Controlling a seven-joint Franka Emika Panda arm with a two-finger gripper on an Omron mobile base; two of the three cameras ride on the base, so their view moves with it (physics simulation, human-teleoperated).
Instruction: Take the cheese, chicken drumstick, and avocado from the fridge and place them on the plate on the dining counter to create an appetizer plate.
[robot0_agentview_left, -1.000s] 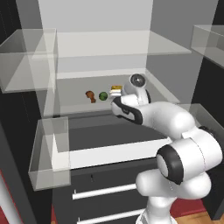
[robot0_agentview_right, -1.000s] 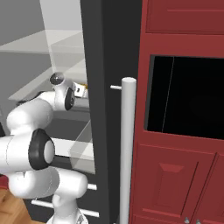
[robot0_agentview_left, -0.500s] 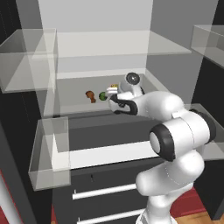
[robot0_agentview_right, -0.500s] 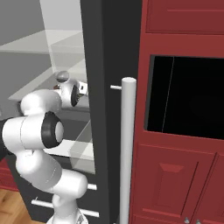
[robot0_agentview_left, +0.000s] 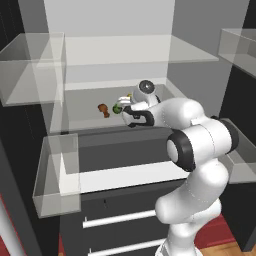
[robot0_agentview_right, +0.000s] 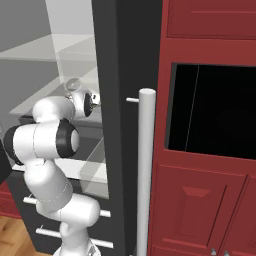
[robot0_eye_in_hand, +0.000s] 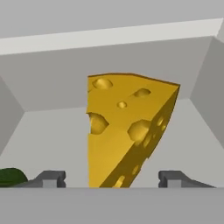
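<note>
Fingertips (robot0_eye_in_hand: 52, 178) stand apart either side of the cheese (robot0_eye_in_hand: 127, 131), not yet touching it; I see the wedge upright, dead ahead of my gripper (robot0_eye_in_hand: 113, 179); avocado (robot0_agentview_left: 117, 108) just left of the cheese; chicken drumstick (robot0_agentview_left: 103, 109) further left, all on the fridge (robot0_agentview_left: 150, 50) shelf.

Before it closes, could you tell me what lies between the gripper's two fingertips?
In the hand view the cheese stands upright between the gripper's fingertips, with a gap on each side; nothing else sits between them. The avocado lies outside.
</note>
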